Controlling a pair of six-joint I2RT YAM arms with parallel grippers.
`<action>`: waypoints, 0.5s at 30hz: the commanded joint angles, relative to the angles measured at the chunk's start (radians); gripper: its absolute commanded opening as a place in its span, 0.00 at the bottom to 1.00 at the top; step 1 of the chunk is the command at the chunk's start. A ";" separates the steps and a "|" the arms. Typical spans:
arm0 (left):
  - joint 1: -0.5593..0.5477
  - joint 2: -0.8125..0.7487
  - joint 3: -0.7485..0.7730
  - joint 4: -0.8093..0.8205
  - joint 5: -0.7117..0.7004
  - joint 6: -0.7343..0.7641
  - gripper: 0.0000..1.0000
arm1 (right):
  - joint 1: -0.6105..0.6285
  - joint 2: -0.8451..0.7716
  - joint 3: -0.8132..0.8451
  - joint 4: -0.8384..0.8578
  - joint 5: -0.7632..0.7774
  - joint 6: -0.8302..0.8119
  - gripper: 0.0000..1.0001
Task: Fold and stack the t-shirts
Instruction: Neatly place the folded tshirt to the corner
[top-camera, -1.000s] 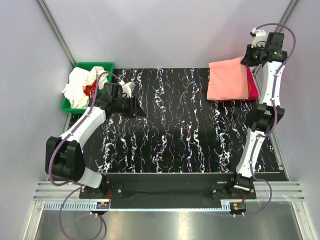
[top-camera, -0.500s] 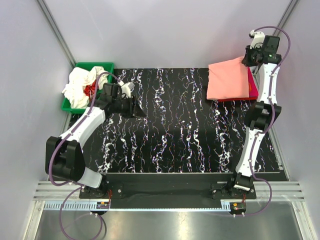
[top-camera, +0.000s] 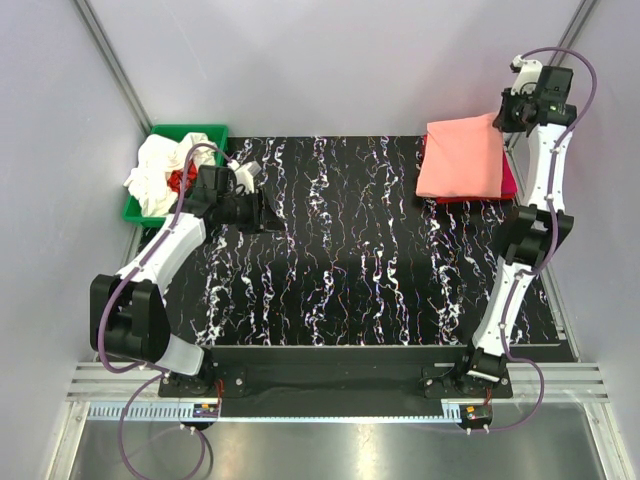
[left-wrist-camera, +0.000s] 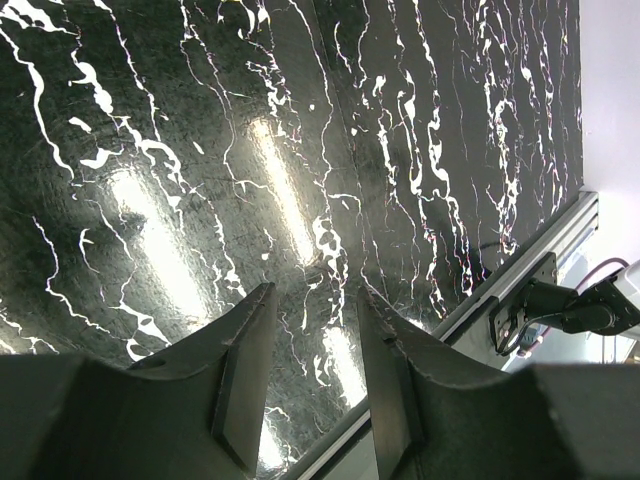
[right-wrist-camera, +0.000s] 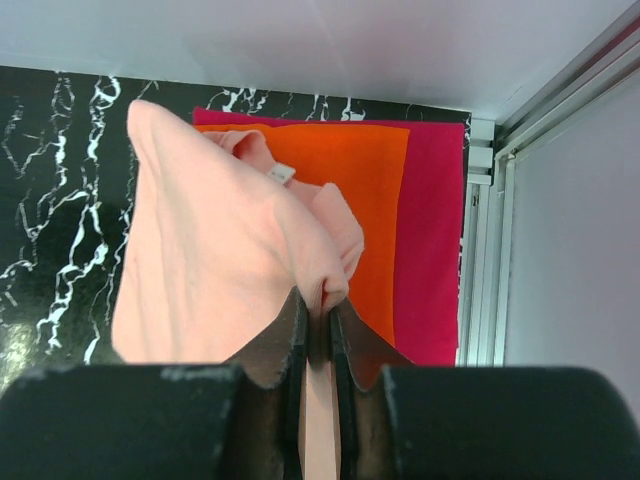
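At the upper right of the overhead view the right gripper (right-wrist-camera: 318, 300) has its jaws pinched almost together on an edge of the salmon-pink t-shirt (right-wrist-camera: 220, 250). The soft folded cloth is lifted so it drapes over the orange t-shirt (right-wrist-camera: 365, 190) and the magenta t-shirt (right-wrist-camera: 432, 240), both lying flat beneath; I'd guess it is being squared on the pile. At the upper left the white t-shirt (top-camera: 158, 165) and red t-shirt (top-camera: 180, 180) sit crumpled in the rigid green bin (top-camera: 190, 129). Just right of it the left gripper (left-wrist-camera: 315, 295) hangs over the glossy black marbled table (left-wrist-camera: 200, 150), jaws half apart, holding nothing, likely ready to fetch the next one
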 joint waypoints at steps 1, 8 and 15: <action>0.002 -0.043 0.011 0.031 0.029 0.009 0.43 | -0.013 -0.142 -0.018 0.042 -0.037 -0.008 0.00; 0.002 -0.044 0.008 0.030 0.035 0.006 0.43 | -0.015 -0.172 -0.038 0.041 -0.055 -0.054 0.00; 0.002 -0.041 0.008 0.030 0.032 0.007 0.43 | -0.021 -0.023 0.122 0.044 -0.066 -0.055 0.00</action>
